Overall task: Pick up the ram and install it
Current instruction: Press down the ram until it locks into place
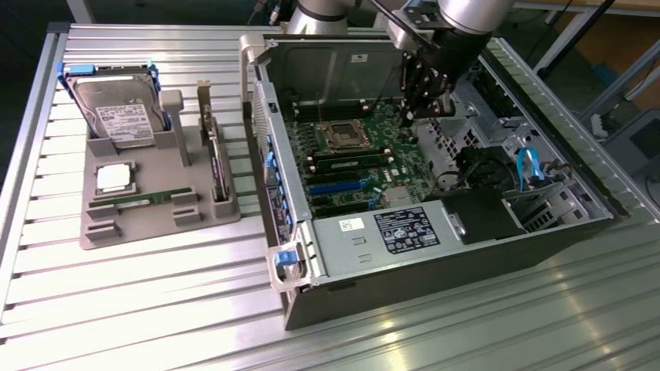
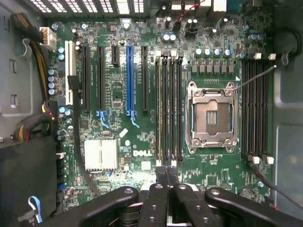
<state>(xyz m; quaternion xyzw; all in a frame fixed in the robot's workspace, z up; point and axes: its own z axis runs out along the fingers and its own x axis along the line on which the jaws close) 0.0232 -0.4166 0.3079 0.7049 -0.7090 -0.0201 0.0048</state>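
Nearest of all, the gripper (image 2: 166, 176) shows its black fingers (image 2: 159, 182) drawn together tip to tip, with nothing that I can make out between them. Beneath everything runs the slatted metal table (image 1: 154, 309), and on it stands the open computer case (image 1: 351, 236), by far the biggest thing here. The gripper hangs inside it, over the green motherboard (image 2: 142, 142), close to the bank of long black memory slots (image 2: 169, 109) and the bare processor socket (image 2: 211, 116). Outside the case, toward the exterior view's left, sits a grey parts tray (image 1: 154, 232) holding a hard drive (image 1: 122, 112) and an expansion card (image 1: 216, 166) stood on edge. In a shallow groove of that tray lies the ram (image 1: 139, 199), with the square processor chip (image 1: 113, 178) just beside it. So the ram is not yet picked up. It lies well apart from the gripper, off to the exterior view's left with the case wall between the two. Its long axis runs roughly across that view, which to my eye is close to the line of the slots beside the socket.
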